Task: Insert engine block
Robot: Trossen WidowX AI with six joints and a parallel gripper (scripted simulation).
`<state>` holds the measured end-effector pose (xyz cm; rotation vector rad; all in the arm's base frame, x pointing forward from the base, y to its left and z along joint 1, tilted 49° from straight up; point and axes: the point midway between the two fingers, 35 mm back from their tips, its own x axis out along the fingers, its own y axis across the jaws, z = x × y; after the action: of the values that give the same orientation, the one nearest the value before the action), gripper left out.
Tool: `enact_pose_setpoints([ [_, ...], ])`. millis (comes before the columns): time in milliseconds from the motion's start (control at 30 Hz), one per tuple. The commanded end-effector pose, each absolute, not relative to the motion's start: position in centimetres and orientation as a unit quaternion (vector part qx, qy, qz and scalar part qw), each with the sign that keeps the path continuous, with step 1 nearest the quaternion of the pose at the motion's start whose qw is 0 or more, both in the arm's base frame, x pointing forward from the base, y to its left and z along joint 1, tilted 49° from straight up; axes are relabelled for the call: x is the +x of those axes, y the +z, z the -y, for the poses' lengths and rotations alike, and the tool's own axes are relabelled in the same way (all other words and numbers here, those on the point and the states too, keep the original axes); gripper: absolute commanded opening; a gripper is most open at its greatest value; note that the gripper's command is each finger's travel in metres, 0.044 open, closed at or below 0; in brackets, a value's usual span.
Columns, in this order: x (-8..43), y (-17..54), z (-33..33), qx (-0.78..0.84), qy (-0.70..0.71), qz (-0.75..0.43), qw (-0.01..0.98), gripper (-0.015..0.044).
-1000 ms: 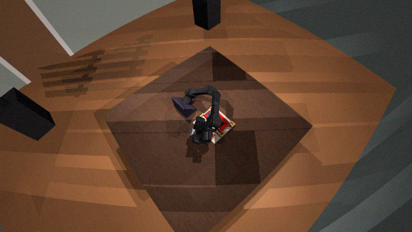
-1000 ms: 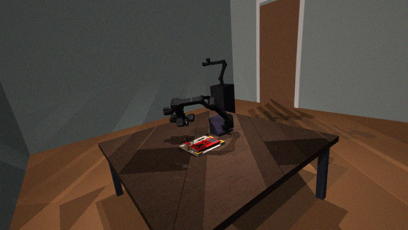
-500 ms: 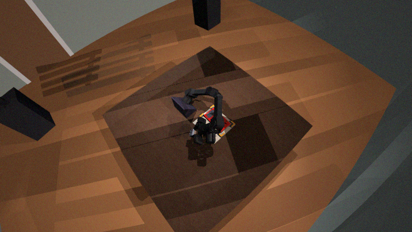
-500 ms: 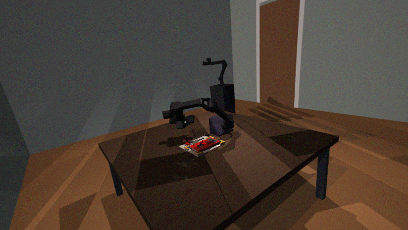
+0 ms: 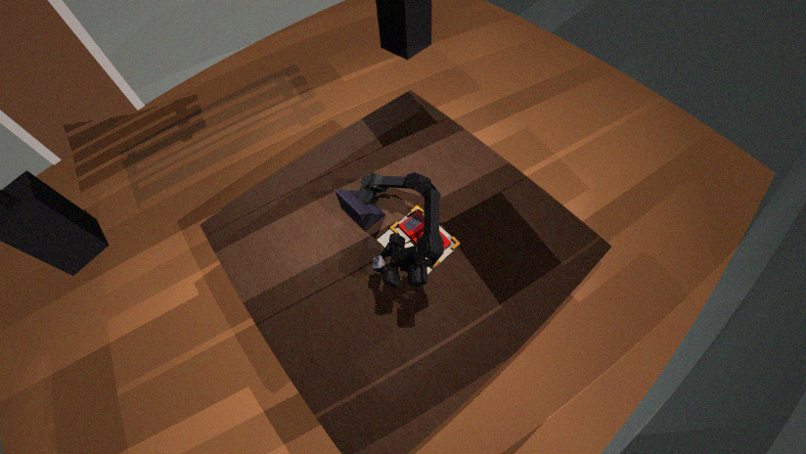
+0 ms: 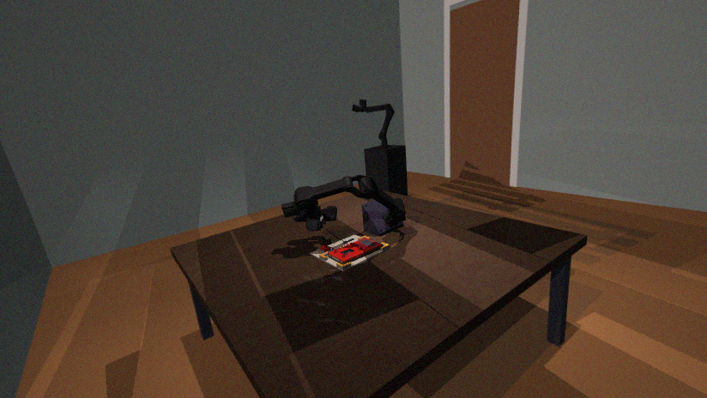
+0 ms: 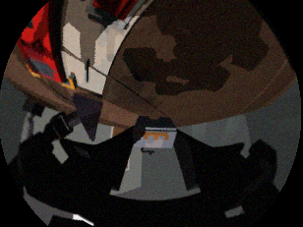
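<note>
My gripper (image 5: 383,263) (image 6: 320,220) (image 7: 152,129) is shut on the engine block (image 5: 378,263) (image 7: 167,140), a small grey block with orange marks. It holds the block in the air, tilted toward the side, beyond the board's edge. The car body (image 5: 444,242) (image 6: 337,255) (image 7: 37,40) is flat and red, with a grey panel at one end. It lies on the white board (image 5: 385,238) (image 7: 72,36). Its opening shows dark in the exterior view; my arm covers it in the top view. The block's slot and the rib cannot be made out.
Yellow-orange corner pieces (image 5: 455,243) (image 6: 343,264) bracket the car body. A small red piece (image 6: 323,247) (image 7: 116,6) stands on the board beside it. The purple arm base (image 5: 357,208) (image 6: 374,218) (image 7: 90,113) stands near the board. A second black arm (image 6: 387,123) stands on a pedestal behind the table.
</note>
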<state>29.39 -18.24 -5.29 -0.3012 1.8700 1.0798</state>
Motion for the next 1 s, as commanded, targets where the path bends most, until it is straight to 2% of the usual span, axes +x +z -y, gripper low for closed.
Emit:
enact_pose_setpoints([
  [0,29.3,-5.9,17.5,-0.12,0.44,-0.762,0.46,0.0],
  [967,29.8,-8.8,14.2,-0.119,0.44,-0.762,0.46,0.0],
])
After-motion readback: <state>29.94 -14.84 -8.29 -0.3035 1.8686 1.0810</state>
